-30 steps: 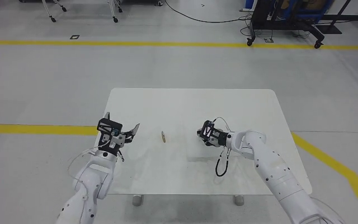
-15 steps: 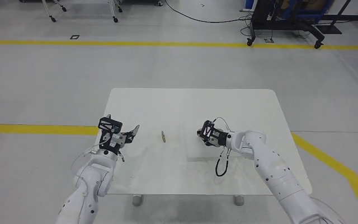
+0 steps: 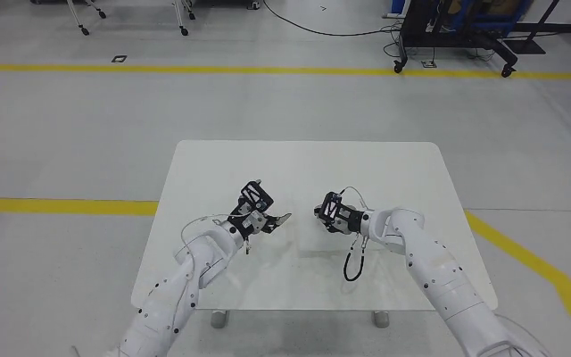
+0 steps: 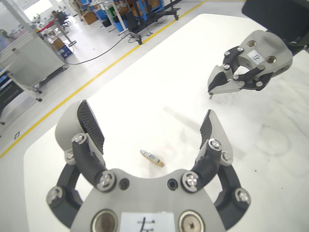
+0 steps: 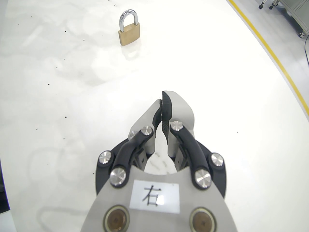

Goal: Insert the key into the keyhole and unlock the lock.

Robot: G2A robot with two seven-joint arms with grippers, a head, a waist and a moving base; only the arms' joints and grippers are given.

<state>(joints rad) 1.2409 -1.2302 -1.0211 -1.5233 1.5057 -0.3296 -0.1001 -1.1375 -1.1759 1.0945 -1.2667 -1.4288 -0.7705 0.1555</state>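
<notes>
Left end effector [image 4: 146, 110]: hovering wide open, gripping nothing, just above the brass padlock with steel shackle [image 4: 152, 157].
Padlock: sitting on the white bench [image 3: 357, 170].
Right end effector [image 5: 162, 96]: pinching a thin metal key [image 4: 210, 94], nearby.

We hold our left claw [image 4: 146, 109] with its ribbed fingers [image 4: 90, 124] spread far apart, aimed forward and down. Our right claw [image 5: 162, 100] faces it from near by, not touching it, tipped nose-down with its pads [image 5: 166, 112] pressed tight together. Our left forearm [image 3: 201, 263] and right forearm [image 3: 419, 245] angle inward.
</notes>
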